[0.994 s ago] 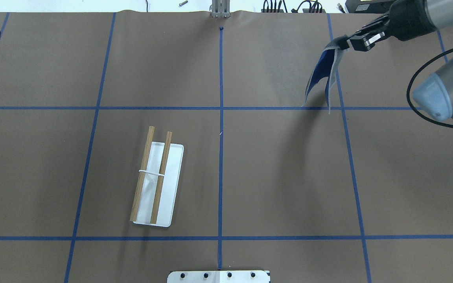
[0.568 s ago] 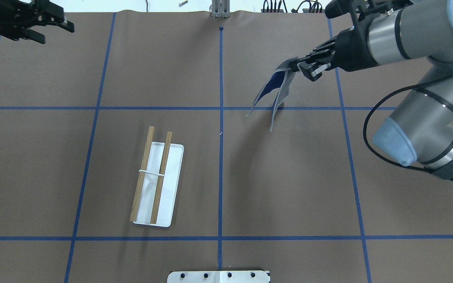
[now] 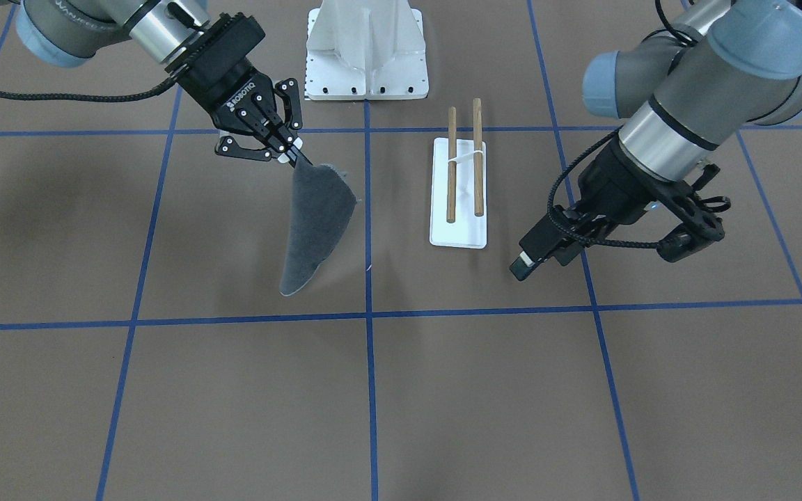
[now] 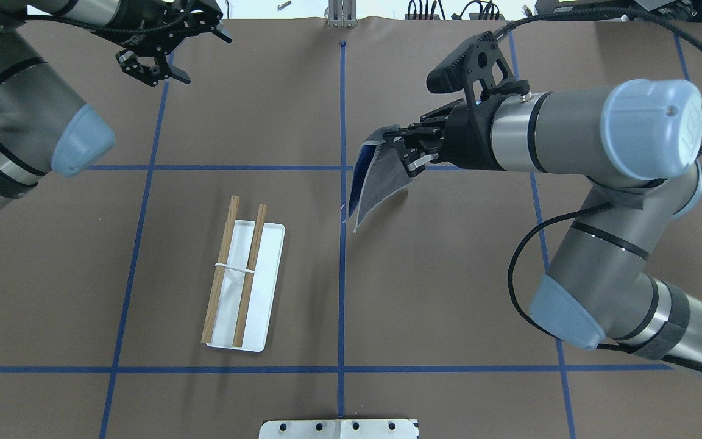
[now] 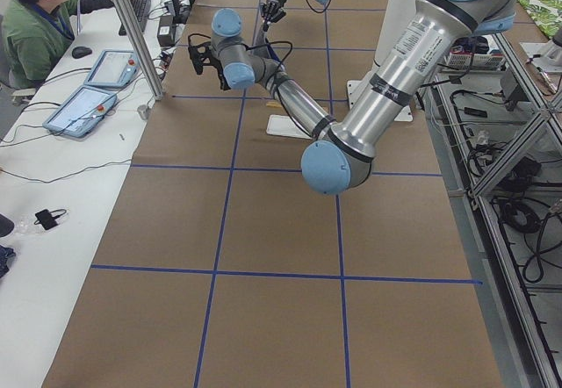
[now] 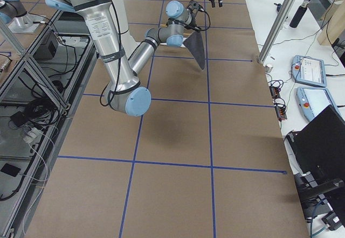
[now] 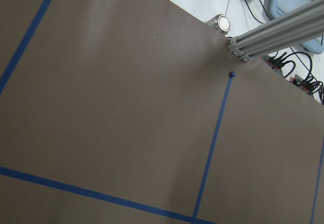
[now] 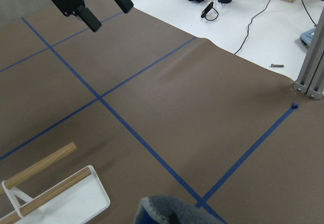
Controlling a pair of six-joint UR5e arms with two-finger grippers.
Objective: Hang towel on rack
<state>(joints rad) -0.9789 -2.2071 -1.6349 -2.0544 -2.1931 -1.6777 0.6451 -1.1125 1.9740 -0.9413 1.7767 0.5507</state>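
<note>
Viewed from overhead, the left gripper (image 4: 200, 58) is found at about 11 o'clock from the rack, well apart from it, with its fingers spread and nothing held. The rack (image 4: 269, 274) stands on the table (image 4: 448, 305) with both wooden dowels (image 4: 226, 244) uncovered. At about 2 o'clock from the rack, the towel (image 4: 378, 183) is hung in the air by one corner, which is pinched between the closed fingers of the right gripper (image 4: 398, 148). The carrying step is judged to be in hand. Next, the towel would need to be brought toward 8 o'clock, kept above the dowels, and lowered so that it is draped across them before being released.
</note>
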